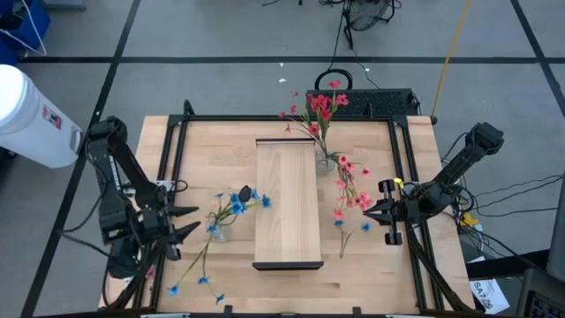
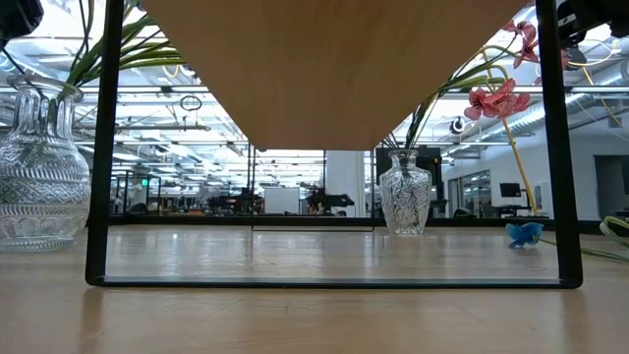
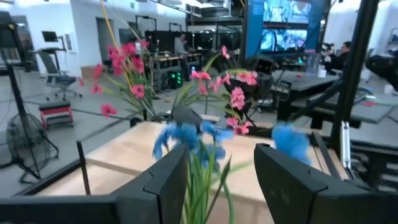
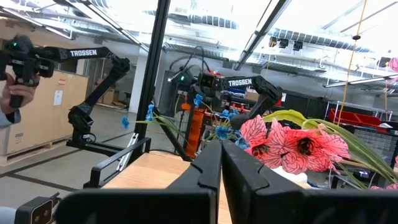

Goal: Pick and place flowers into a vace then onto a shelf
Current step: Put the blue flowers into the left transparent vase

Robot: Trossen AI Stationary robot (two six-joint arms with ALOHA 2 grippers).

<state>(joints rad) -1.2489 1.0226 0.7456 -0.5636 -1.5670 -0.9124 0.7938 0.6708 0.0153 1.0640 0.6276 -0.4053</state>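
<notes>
From above, you see the shelf [image 1: 288, 203], a pale plank with dark ends, standing mid-table. Blue flowers [image 1: 231, 208] sit in a glass vase [image 1: 221, 231] to its left, with loose blue stems [image 1: 196, 269] lying nearer the front edge. Red-pink flowers [image 1: 323, 110] stand in a second vase [image 1: 326, 161] to its right, and more pink stems [image 1: 351, 190] lean out of it. Your left gripper [image 1: 184, 222] is partly open and empty, just left of the blue bunch. Your right gripper [image 1: 372, 210] sits just right of the leaning pink stems.

At table level, both vases flank the shelf's underside.

Your left wrist shows the fingers [image 3: 163, 180] apart, blue blossoms ahead.

Your right wrist shows the fingers [image 4: 208, 163] pressed together, holding nothing, pink blossoms just beyond.
</notes>
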